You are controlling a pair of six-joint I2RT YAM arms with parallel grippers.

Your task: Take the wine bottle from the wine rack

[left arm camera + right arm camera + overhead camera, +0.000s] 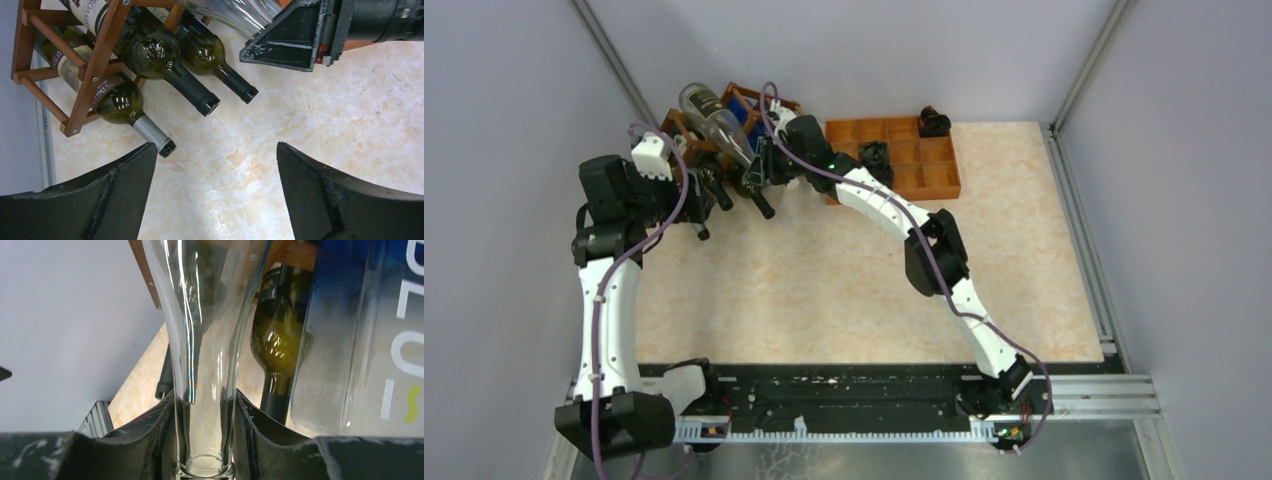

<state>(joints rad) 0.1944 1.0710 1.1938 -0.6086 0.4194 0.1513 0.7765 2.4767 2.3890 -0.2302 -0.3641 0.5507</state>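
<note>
The reddish-brown wine rack (686, 128) stands at the back left and shows in the left wrist view (95, 65) with dark green bottles (150, 55) lying in it. A clear glass wine bottle (714, 117) sticks up out of the rack's top. My right gripper (759, 170) is shut on the clear bottle's neck (205, 405), one finger on each side. A blue-labelled clear bottle (370, 340) lies beside it. My left gripper (215, 190) is open and empty, above the table just in front of the rack's bottle necks (150, 135).
An orange-brown compartment tray (894, 158) with small black objects (934, 121) sits at the back centre, right of the rack. The grey side wall (514, 120) is close behind the rack. The marbled tabletop (844, 280) spreads in front.
</note>
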